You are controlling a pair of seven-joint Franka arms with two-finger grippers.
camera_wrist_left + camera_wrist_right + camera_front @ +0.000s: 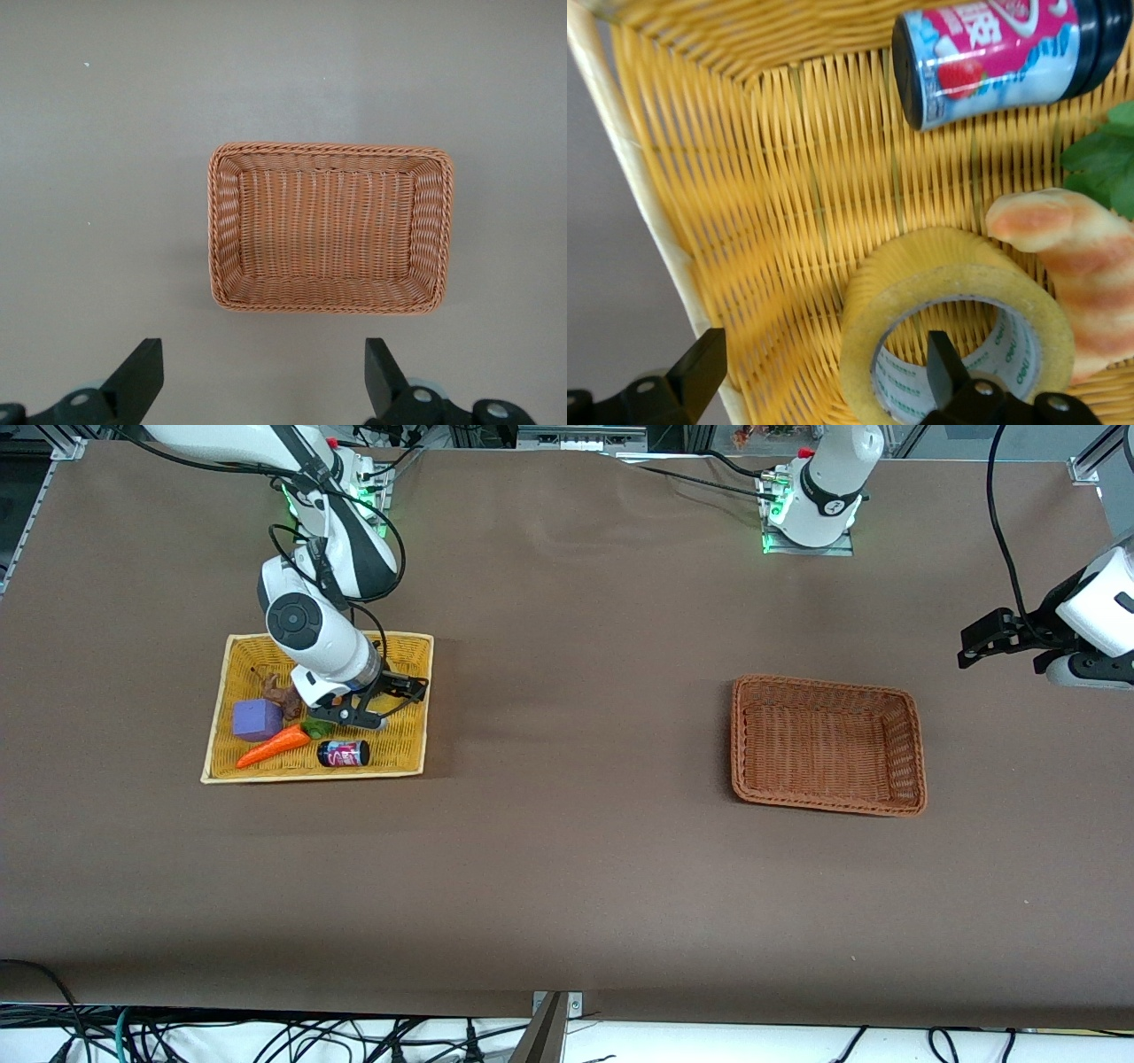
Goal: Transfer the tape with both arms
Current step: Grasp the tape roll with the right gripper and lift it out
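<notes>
I am standing at the brown bench point(567, 886) and starting from the right arm's end; there the yellow basket point(219, 731) is lying, nearer to the robots' edge of the bench than to the front camera's edge. Inside it a purple block point(255, 719) is sitting toward the end edge of the bench; an orange carrot toy point(273, 747) is lying just beside the block, nearer to the front camera; a small can point(344, 754) with a pink label is lying on its side next to the carrot's green top.

The right arm is reaching down from its base into this basket; the right gripper point(361, 710) is standing low over the tape point(957, 282), which is resting on the basket floor, touching the striped croissant toy point(1072, 257). Its fingers are spread open; in the right wrist view one finger point(946, 367) is showing inside the ring's grey core and the other point(700, 367) outside the ring by the basket wall, so they are not yet pressing the roll.

Toward the left arm's end the brown basket point(737, 735) is lying on the bench.

At the end edge of the bench the left arm is waiting; the left gripper point(983, 642) is hanging in the air with its fingers wide apart and holding nothing, and its wrist camera is looking down on the brown basket.
</notes>
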